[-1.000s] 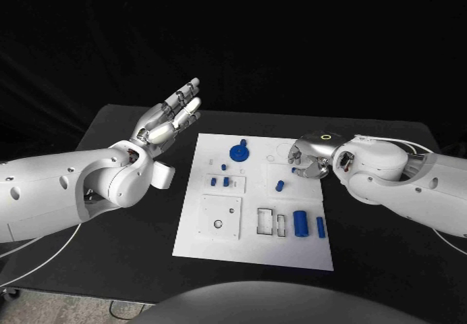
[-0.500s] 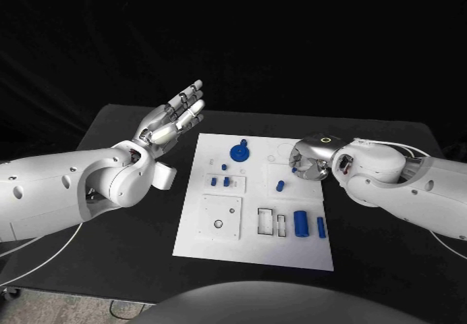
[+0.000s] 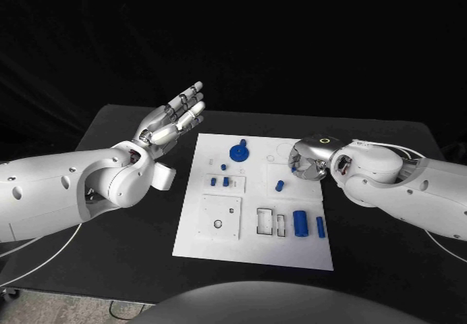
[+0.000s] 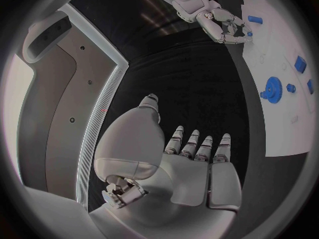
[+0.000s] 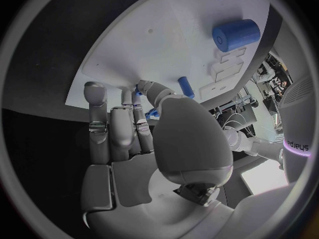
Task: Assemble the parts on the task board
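Right robot hand [image 3: 310, 160] shifted slightly, flat white task board [image 3: 255, 202]

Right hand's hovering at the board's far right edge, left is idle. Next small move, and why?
Probably ease the right hand down and close its fingertips on the small blue part showing between them. The part seems not yet gripped; I cannot tell contact. The left hand is open beside the task board, holding nothing, so it can wait.
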Action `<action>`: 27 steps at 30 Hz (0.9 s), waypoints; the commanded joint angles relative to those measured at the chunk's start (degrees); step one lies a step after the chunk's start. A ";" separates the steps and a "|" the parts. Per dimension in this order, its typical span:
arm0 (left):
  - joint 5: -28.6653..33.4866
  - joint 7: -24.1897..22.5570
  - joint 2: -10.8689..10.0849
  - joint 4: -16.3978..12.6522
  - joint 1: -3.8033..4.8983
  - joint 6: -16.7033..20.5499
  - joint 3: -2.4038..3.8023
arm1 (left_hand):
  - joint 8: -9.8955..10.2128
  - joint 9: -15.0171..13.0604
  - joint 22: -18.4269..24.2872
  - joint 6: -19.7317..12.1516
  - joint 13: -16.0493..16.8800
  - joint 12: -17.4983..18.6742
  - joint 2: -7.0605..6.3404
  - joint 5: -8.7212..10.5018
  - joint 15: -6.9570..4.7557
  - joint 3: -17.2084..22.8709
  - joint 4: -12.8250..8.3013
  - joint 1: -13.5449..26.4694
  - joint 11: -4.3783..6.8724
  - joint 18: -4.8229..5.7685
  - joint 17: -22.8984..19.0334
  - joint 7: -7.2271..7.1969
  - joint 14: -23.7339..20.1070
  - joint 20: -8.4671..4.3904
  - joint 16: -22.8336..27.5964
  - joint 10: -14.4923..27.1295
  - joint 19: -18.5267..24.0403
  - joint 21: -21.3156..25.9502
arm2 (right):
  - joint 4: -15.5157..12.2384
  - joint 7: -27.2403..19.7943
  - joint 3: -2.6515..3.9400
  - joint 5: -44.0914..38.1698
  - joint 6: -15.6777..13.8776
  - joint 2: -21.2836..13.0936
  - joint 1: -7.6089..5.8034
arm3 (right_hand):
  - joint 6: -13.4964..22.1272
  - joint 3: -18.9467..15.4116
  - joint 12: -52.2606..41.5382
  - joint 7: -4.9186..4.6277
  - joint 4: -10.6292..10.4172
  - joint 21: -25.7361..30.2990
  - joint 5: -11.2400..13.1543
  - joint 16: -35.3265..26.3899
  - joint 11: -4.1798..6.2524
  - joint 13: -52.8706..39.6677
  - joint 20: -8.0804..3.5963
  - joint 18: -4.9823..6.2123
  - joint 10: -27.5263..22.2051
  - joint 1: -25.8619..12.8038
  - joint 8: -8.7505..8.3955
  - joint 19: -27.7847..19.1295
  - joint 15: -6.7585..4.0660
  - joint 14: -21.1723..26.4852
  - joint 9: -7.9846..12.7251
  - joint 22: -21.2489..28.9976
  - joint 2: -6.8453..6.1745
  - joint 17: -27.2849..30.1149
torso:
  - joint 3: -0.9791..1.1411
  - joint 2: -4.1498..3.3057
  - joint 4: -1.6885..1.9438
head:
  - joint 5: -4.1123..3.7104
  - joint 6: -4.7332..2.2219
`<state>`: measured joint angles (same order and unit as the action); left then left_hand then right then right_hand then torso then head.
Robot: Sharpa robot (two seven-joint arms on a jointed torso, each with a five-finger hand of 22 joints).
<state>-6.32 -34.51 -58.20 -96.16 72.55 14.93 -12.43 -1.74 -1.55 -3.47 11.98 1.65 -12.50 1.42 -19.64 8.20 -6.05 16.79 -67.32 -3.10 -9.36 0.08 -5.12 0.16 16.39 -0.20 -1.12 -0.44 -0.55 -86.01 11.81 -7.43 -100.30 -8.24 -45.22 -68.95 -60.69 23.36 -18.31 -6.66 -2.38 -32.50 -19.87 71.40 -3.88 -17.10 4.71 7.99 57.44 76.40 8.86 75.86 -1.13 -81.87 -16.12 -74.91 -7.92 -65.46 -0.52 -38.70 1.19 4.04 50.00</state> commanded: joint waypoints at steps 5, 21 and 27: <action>-0.33 -0.08 0.31 0.16 0.04 -1.21 0.01 | 0.20 -0.02 -0.25 0.12 0.07 -0.34 0.18 -0.50 0.60 -0.36 -0.02 -0.79 -0.51 -0.80 -0.08 0.60 -0.15 0.34 0.20 -0.05 -0.09 -0.06 | 0.21 -1.07 -0.01 0.41 -1.24 0.21 0.10 | -1.02 -0.16 0.37 -0.06 0.38 -0.18 0.12 0.10 0.11 0.49 0.19 0.39 1.42 0.86 0.43 0.23 0.31 -0.12 -0.22 -3.84 0.35 0.15 | -0.02 0.00 -0.01 | -0.23 0.00; -0.33 0.30 0.00 0.38 0.04 -1.06 0.01 | 0.16 -0.05 -0.28 0.37 0.07 -0.43 0.55 -0.61 0.64 -0.50 -0.03 -1.18 -0.70 -0.79 -0.08 0.93 -0.15 0.36 0.20 -0.09 -0.13 -0.07 | -0.40 -1.98 -0.01 0.54 -5.93 -0.49 0.06 | -4.43 -1.00 0.68 0.78 1.08 -2.19 0.58 0.72 1.02 2.15 0.02 0.30 6.39 2.25 1.87 0.91 -0.18 -0.51 -1.33 -4.22 1.21 -0.39 | -0.01 0.01 0.00 | 0.23 0.00; -0.33 0.61 -0.16 0.37 0.04 -1.11 0.01 | 0.14 -0.07 -0.57 0.60 0.08 -0.56 0.93 -0.77 0.82 -0.75 -0.08 -1.75 -0.94 -0.78 -0.04 1.41 -0.05 0.38 0.15 -0.12 -0.23 -0.14 | -1.89 -2.38 0.00 1.19 -8.14 -1.47 -0.56 | -4.71 -1.10 1.02 0.82 1.36 -2.31 0.41 0.55 1.16 2.57 -0.12 0.29 7.09 2.81 1.96 0.96 -0.33 -0.48 -1.51 -4.23 1.36 -0.16 | -0.01 -0.01 -0.02 | 0.37 0.00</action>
<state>-6.33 -33.76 -58.36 -95.76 72.55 14.87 -12.44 -1.74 -1.56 -4.03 12.71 1.68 -12.83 2.27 -20.08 8.60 -6.53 16.63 -68.49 -3.72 -9.36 0.09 -3.98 0.17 16.54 -0.20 -1.32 -0.60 -0.55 -87.61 10.03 -7.54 -99.34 -12.95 -46.63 -69.25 -64.98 22.21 -17.50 -5.84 -1.28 -34.50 -19.11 71.95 -2.62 -14.46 4.50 7.99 64.15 78.76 10.50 76.46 -1.35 -82.09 -17.74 -74.95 -6.79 -65.64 -0.52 -38.69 1.17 4.37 50.00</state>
